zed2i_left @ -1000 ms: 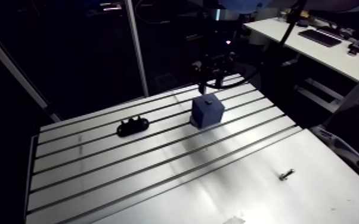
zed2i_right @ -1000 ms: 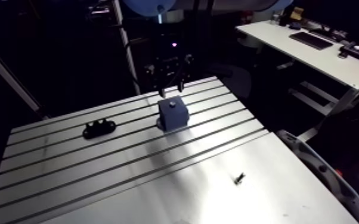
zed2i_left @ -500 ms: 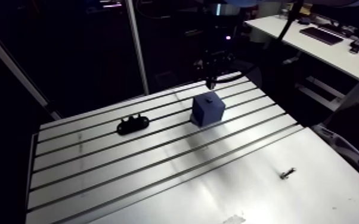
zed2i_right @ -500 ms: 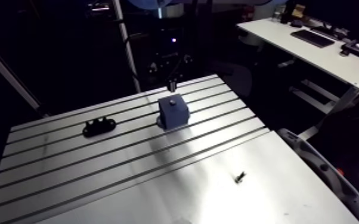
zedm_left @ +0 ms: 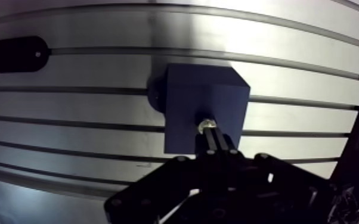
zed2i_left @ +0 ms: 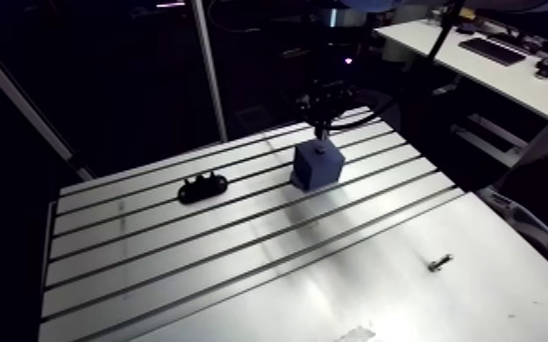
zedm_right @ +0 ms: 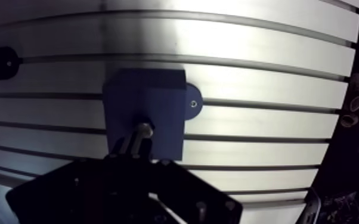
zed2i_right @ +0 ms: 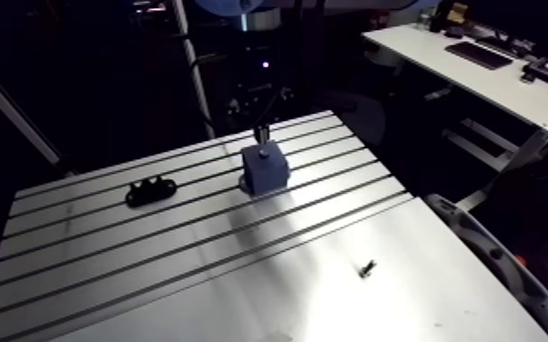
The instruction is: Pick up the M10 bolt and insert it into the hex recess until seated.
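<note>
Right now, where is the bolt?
In the wrist view, the bolt is in the top of the blue block, just below the closed fingertips.

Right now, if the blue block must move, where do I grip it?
Probably across two opposite side walls of the blue block, coming straight down from above: it stands upright with flat, parallel sides. Avoid the side with the base tab. The gripper is shut above the bolt, so open it first.
</note>
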Robot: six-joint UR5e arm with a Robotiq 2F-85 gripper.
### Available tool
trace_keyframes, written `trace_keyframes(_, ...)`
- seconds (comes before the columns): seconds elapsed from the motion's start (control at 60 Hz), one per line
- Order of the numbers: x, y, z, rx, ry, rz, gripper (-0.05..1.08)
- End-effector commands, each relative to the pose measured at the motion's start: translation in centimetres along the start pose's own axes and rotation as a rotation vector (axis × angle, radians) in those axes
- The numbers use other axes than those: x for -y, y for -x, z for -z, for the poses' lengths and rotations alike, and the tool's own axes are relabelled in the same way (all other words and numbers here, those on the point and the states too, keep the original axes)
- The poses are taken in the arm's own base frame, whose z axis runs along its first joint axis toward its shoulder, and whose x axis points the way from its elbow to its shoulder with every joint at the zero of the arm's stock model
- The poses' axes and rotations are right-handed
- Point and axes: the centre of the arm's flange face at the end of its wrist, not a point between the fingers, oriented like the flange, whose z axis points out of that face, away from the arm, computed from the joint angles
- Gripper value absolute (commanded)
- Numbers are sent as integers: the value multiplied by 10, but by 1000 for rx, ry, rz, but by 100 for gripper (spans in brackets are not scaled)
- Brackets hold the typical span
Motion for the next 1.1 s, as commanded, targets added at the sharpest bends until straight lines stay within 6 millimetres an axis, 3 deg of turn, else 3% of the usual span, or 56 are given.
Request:
trace_keyframes(0.017,-1,-1,-10,16,-1,-1,108)
trace_keyframes(1.1,-2,-4,-27,36,-14,5,108)
